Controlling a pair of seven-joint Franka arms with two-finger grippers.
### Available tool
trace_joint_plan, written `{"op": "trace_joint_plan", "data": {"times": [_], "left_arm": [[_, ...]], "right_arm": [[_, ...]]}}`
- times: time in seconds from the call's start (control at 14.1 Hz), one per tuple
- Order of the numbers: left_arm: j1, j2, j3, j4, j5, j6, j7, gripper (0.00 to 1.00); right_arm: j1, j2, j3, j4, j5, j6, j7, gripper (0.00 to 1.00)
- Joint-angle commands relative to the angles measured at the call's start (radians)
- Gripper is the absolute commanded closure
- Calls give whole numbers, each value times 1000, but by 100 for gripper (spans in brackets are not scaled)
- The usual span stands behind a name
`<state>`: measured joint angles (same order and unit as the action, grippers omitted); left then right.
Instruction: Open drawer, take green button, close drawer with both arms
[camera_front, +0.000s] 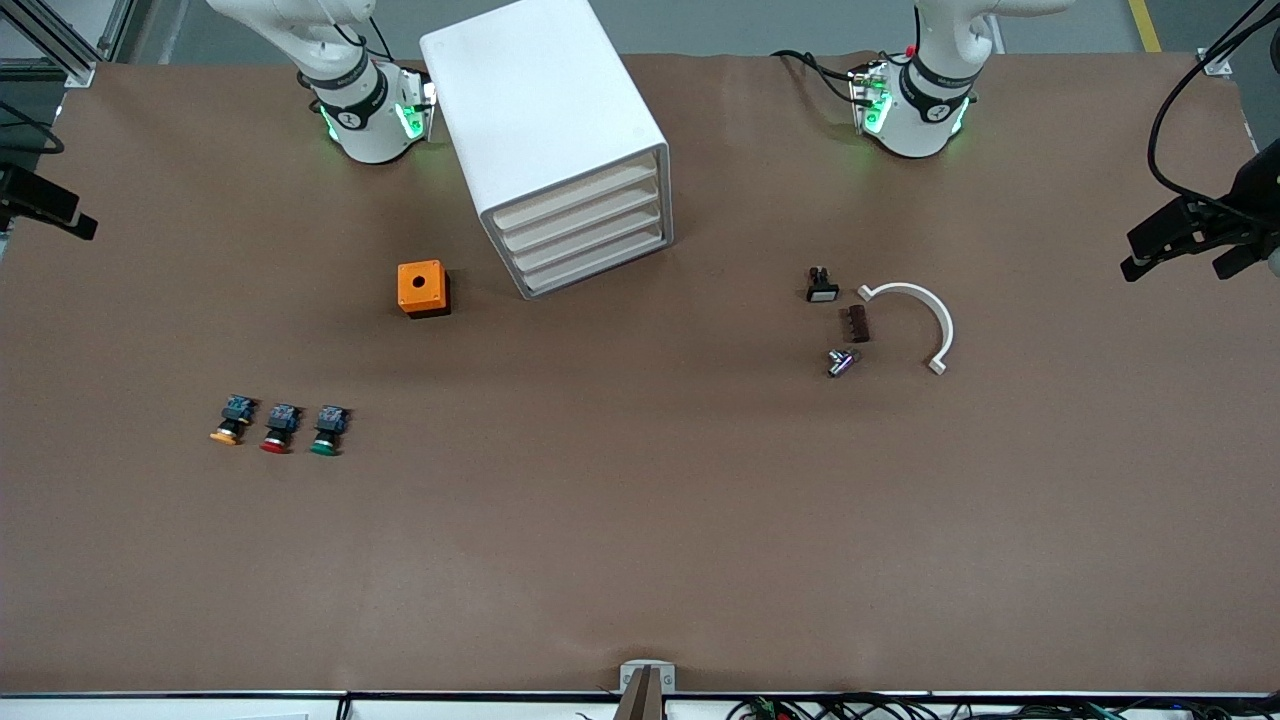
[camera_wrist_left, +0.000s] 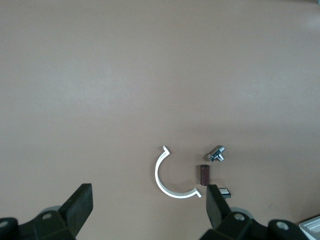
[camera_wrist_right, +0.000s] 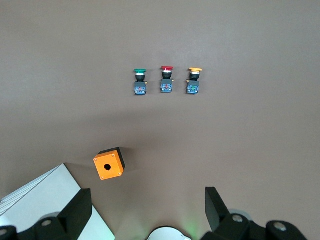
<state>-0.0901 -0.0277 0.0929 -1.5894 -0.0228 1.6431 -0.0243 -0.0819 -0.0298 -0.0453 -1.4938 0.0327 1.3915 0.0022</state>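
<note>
The white cabinet (camera_front: 545, 110) stands between the two arm bases, and all of its cream drawer fronts (camera_front: 585, 225) are pushed in. The green-capped button (camera_front: 327, 432) (camera_wrist_right: 140, 81) lies on the table toward the right arm's end, last in a row of three. My right gripper (camera_wrist_right: 147, 195) hangs high above the table, open and empty, with a corner of the cabinet (camera_wrist_right: 45, 197) below it. High over the left arm's end of the table, my left gripper (camera_wrist_left: 148, 192) is also open and empty. Both hands show in the front view.
An orange box with a hole (camera_front: 422, 288) sits beside the cabinet. Red-capped (camera_front: 279, 428) and orange-capped (camera_front: 233, 420) buttons lie beside the green one. At the left arm's end lie a white curved clip (camera_front: 920, 315), a brown block (camera_front: 857, 323), a metal part (camera_front: 841, 362) and a small black switch (camera_front: 821, 285).
</note>
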Motion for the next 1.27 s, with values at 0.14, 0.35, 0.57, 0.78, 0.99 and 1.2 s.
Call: {"op": "trace_joint_plan", "data": {"times": [0.14,0.35,0.57,0.78,0.99,1.2], "left_arm": [[-8,29,-2,42,15,-32,-14,0],[-11,40,-2,42,18,-37,-16,0],[-10,45,-7,40,14,-45,-17,0],[-8,45,-8,40,11,-52,-17,0],[-7,45,-8,42,7,-62,-16,0],[-5,45,-10,39,6,-66,-16,0]], "right_arm": [[2,-145,5,-181,-1,69,7,0],[4,-145,5,-181,-1,73,7,0],[4,-145,5,-180,-4,72,2,0],[5,-145,9,-178,-20,81,-1,0],[5,-147,9,-178,-30,90,-19,0],[4,-148,5,-180,-30,99,-30,0]]}}
